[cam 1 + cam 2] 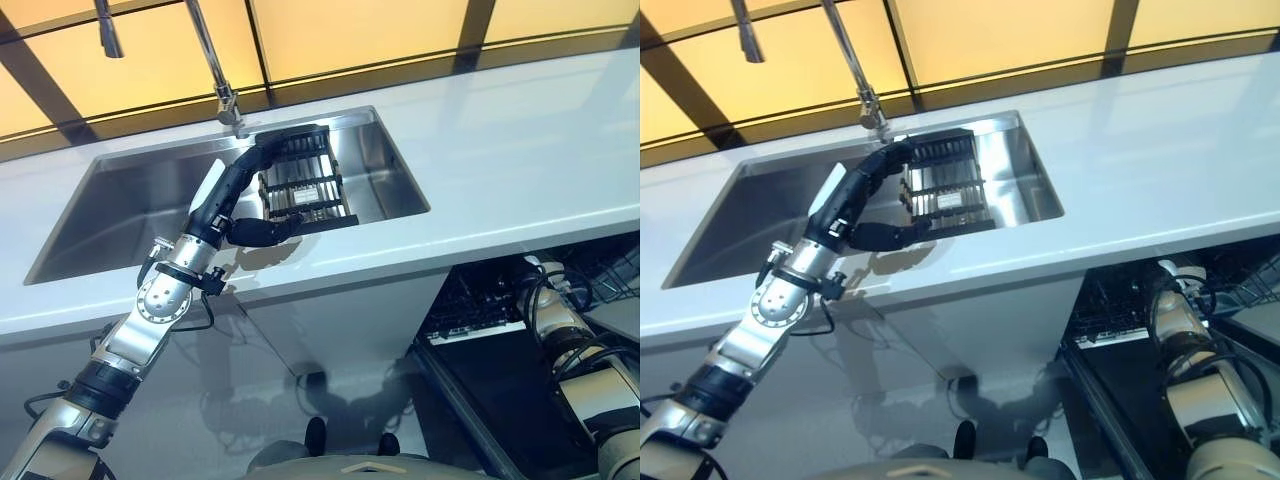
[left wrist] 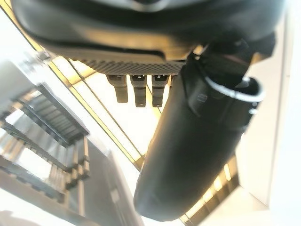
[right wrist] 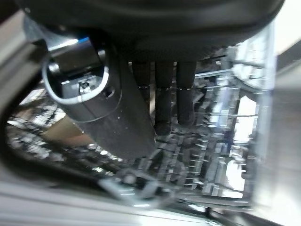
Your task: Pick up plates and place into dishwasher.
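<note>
Left eye view: left hand (image 1: 243, 205) reaching over sink (image 1: 120, 205) to dark rack (image 1: 305, 185), fingers spread wide, thumb at rack's near edge, nothing gripped. No plates discernible. Right hand (image 3: 160, 94) relaxed, empty, low inside dishwasher (image 1: 480, 310), moving at its rack.

left hand (image 1: 232, 205) over the front rim of the sink (image 1: 130, 205), fingers arched to the black dish rack (image 1: 305, 185), thumb reaching its near edge | rack in the sink's right end, below the faucet (image 1: 215, 60) | white countertop (image 1: 520, 150) around sink | open dishwasher (image 1: 480, 310) lower right, right arm beside it
</note>
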### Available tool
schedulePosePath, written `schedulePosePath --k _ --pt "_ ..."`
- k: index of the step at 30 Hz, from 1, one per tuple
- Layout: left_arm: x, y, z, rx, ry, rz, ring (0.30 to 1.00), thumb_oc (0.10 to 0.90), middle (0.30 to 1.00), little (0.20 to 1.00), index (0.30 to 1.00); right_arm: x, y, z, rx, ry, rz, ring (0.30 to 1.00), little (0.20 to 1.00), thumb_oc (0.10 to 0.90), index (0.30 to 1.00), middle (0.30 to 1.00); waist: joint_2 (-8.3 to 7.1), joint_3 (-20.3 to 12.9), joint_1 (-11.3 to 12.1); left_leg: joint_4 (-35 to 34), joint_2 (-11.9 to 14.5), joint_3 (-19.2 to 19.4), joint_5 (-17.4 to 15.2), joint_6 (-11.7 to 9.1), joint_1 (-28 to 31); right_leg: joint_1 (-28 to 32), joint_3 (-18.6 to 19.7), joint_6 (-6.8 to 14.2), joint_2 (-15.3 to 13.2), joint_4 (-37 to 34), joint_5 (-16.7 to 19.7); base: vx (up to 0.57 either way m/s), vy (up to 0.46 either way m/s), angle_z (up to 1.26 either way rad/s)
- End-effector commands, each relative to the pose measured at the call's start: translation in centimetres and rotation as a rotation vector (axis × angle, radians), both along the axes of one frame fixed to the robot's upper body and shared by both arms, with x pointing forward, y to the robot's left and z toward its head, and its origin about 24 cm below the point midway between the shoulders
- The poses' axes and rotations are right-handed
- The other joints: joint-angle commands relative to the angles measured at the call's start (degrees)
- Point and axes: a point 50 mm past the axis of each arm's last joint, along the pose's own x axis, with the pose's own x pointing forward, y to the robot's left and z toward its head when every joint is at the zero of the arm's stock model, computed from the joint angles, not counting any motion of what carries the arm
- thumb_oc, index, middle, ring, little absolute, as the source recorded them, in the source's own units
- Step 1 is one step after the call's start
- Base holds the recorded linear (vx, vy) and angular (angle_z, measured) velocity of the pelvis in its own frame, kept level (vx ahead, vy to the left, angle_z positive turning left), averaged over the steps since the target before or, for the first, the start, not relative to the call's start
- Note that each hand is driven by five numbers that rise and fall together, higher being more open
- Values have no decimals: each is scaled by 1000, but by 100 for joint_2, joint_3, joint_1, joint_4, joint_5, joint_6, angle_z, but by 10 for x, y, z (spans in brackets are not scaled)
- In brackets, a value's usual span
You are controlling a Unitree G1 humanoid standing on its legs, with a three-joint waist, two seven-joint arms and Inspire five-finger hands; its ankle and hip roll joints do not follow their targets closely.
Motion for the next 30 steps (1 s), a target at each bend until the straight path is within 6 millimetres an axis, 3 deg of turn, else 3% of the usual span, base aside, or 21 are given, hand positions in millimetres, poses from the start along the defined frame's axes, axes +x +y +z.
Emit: schedulePosePath --k 1,8,13,19,22,24,30 --pt "5 -2 61 -50 -295 -45 900 800 900 900 900 35 3 65 -80 -242 38 300 200 100 300 300 -347 -134 40 38 -447 381 -1156 396 380 199 269 -110 320 65 -653 8 -13 18" --pt "2 -3 61 -49 -297 -64 900 800 900 900 900 30 -7 70 -97 -325 -7 300 200 100 300 300 -359 -129 19 38 -455 366 -1179 406 407 224 287 -89 323 65 -660 0 -1 1" --pt "1 -2 62 -52 -296 -70 900 800 900 900 900 21 -14 60 -77 -276 -2 300 200 100 300 300 -361 -141 -42 38 -448 402 -1191 408 416 221 331 -74 327 65 -658 0 0 0" --pt "-2 1 60 -62 -300 -61 900 800 900 900 900 14 -3 44 -71 -243 75 300 200 100 300 300 -394 -138 -137 38 -432 473 -1231 414 458 244 392 -59 332 65 -663 -2 23 -2" --pt "-8 6 55 -70 -299 -41 900 800 900 900 900 -2 3 27 -95 -245 120 300 200 100 300 300 -423 -135 -239 38 -419 544 -1262 433 491 259 452 -36 344 65 -659 0 47 -11" --pt "-15 11 49 -77 -300 -16 900 800 900 900 900 -19 13 19 -114 -337 143 300 200 100 300 300 -431 -128 -355 38 -406 624 -1291 452 508 255 523 -15 358 65 -654 0 43 -20" --pt "-29 24 39 -83 -291 29 900 800 900 900 900 -55 35 6 -132 -490 180 300 200 100 300 300 -403 -106 -603 38 -389 777 -1350 490 541 238 686 41 384 65 -647 6 26 -15"
